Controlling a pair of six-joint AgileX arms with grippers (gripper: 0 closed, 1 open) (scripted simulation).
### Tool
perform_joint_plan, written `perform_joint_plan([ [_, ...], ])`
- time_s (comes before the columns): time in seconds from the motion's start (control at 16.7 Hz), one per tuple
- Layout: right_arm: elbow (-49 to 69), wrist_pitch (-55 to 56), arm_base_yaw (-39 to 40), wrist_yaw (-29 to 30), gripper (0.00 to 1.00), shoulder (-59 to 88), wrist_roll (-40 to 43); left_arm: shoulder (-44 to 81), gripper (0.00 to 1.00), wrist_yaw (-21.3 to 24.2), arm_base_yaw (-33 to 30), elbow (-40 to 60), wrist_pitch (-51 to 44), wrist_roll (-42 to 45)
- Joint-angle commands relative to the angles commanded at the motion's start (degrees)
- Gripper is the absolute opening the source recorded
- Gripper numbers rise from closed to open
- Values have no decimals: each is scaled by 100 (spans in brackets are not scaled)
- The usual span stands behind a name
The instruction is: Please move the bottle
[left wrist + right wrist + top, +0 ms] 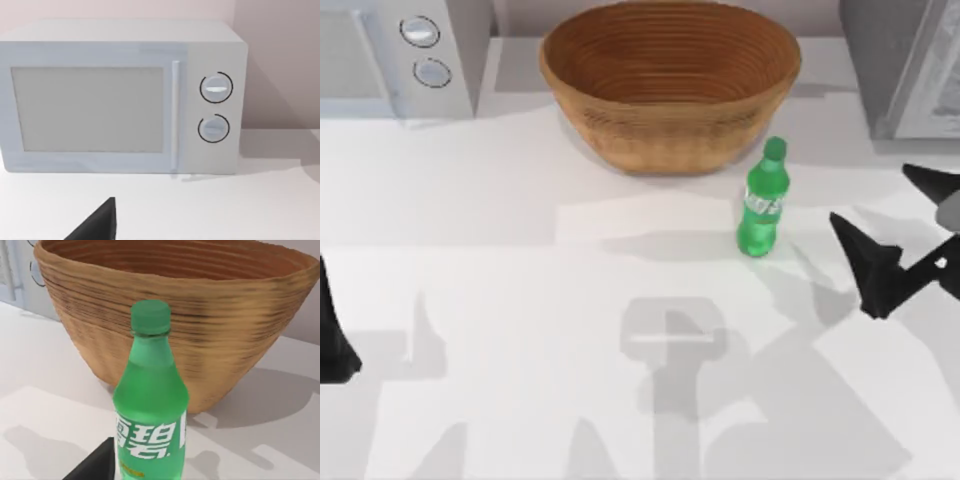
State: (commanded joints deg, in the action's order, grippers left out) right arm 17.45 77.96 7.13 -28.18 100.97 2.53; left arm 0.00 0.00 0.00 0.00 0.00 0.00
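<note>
The bottle [763, 200], small, translucent green, with a green cap and a green-white label, stands upright on the white table just right of the wicker basket's front. My right gripper [869, 192] hovers open to the right of the bottle, apart from it, with nothing between its fingers. In the right wrist view the bottle [151, 410] stands close ahead in front of the basket [200, 320], and one dark finger [97, 465] shows beside its base. My left gripper [332, 340] stays parked at the table's left edge, with one finger [97, 225] showing off to the side.
A large wicker basket [670, 85] sits at the back middle. A white microwave [400, 50] stands at the back left, and its front [120, 100] faces the left wrist camera. A grey appliance [910, 60] stands at the back right. The table's front half lies bare.
</note>
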Motion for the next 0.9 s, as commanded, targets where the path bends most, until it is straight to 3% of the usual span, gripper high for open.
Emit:
perform_joint_plan([
  [0.42, 348, 1517, 136, -543, 100, 1941, 46, 0, 100, 0, 0, 0, 0, 0],
  [0.9, 369, 1690, 124, -602, 100, 2165, 51, 0, 100, 0, 0, 0, 0, 0],
])
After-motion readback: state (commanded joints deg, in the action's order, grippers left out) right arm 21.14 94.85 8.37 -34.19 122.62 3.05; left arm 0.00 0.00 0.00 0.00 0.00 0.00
